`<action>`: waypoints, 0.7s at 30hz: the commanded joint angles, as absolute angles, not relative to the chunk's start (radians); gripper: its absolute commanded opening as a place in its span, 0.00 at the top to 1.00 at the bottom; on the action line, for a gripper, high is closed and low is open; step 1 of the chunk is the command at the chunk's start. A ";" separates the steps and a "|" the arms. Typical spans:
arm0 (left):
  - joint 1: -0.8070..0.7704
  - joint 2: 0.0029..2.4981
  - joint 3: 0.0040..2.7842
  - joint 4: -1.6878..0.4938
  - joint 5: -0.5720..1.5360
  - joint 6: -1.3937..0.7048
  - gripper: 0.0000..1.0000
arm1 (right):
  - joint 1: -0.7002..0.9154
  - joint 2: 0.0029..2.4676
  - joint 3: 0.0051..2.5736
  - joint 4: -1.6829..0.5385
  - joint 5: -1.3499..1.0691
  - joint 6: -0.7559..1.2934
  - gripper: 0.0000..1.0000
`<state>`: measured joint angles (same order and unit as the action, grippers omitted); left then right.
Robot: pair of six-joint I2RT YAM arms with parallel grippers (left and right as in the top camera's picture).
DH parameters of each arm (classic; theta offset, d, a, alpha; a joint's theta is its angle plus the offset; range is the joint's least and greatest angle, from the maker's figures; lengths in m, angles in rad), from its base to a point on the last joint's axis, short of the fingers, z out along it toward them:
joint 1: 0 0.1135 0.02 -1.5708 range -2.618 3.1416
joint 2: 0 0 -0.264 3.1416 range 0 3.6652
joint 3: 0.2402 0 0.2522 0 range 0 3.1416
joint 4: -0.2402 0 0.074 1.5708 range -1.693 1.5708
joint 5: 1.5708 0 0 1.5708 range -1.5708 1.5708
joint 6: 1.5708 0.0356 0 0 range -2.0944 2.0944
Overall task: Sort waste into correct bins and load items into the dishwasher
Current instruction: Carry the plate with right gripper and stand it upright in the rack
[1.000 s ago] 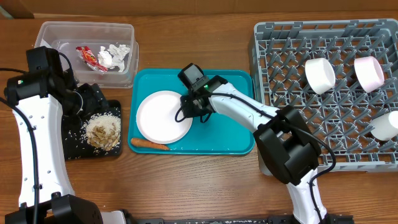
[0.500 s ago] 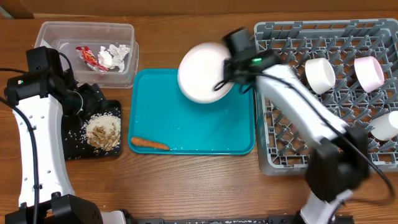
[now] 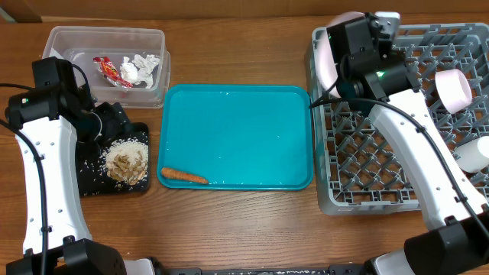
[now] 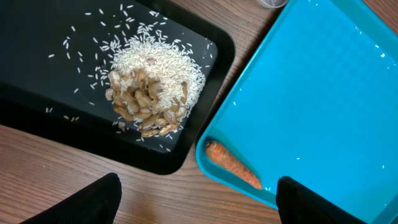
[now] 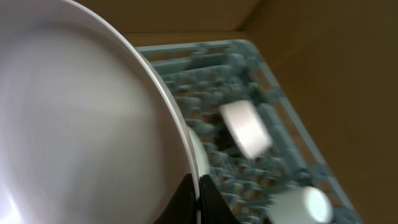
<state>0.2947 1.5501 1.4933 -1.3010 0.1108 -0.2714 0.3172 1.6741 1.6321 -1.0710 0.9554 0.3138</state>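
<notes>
At upper right of the overhead frame, my right gripper (image 5: 198,200) pinches the wide plate (image 5: 81,124) by its rim, tilted on edge over the dish rack (image 3: 382,153), left side. Left gripper (image 4: 199,208) spread wide above the black tray (image 4: 37,74). Carrot stick (image 4: 233,165) lies in the teal tray (image 4: 311,93).

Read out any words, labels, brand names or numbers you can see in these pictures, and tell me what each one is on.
No text can be read in any view.
On the red snack wrapper in the clear tub: some print, too small to read.
On the white plate in the right gripper: no marking shows.
On the teal tray, the black tray and the grey dish rack: no marking shows.
</notes>
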 commanded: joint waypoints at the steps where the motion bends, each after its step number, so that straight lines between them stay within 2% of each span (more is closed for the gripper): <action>1: 0.293 1.530 1.508 -1.300 0.104 -0.285 0.19 | 0.318 1.707 1.597 -1.100 1.256 0.490 0.96; 9: 0.293 1.530 1.508 -1.301 0.105 -0.285 0.18 | 0.318 1.779 1.542 -1.085 1.235 0.506 0.96; 16: 0.293 1.530 1.508 -1.300 0.104 -0.285 0.18 | 0.334 1.803 1.493 -1.051 1.053 0.506 0.96; 21: 0.293 1.530 1.508 -1.300 0.104 -0.285 0.18 | 0.405 1.803 1.493 -1.039 0.989 0.506 0.96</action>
<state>0.2947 1.5501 1.4933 -1.3014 0.1108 -0.2718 0.3466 1.8080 1.4937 -1.0504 1.0630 0.4889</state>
